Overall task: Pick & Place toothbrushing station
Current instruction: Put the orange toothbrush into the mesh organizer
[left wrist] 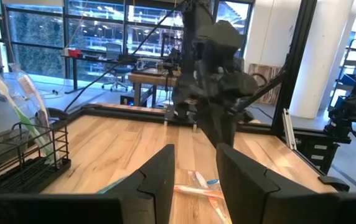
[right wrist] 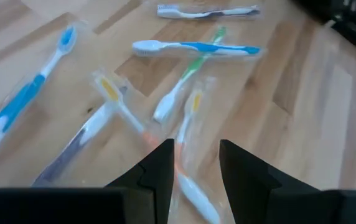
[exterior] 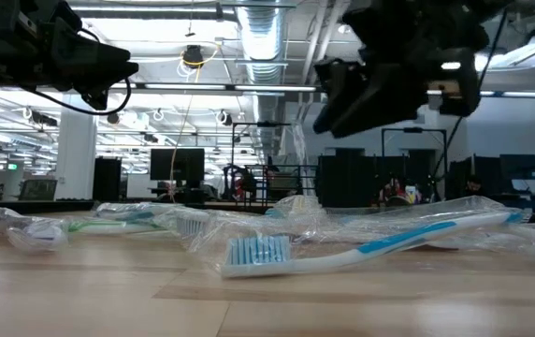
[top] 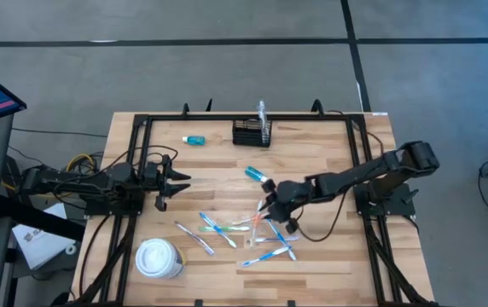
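Observation:
The black wire-mesh organiser (top: pixel 251 134) stands at the table's far middle with two wrapped toothbrushes (top: pixel 262 113) upright in it; it also shows in the left wrist view (left wrist: pixel 22 158). Several wrapped toothbrushes (top: pixel 252 230) lie scattered on the table's middle. My right gripper (top: pixel 270 213) is open and hovers above them, over an orange-and-white toothbrush (right wrist: pixel 187 124); in the low view it (exterior: pixel 366 89) is well clear of the table. My left gripper (top: pixel 178 181) is open and empty at the table's left.
A white lidded paper cup (top: pixel 159 258) stands near the front left. A small teal item (top: pixel 194 140) lies left of the organiser. A blue bottle (top: pixel 288 248) lies just behind my right gripper. A black frame (top: pixel 142 128) borders the table.

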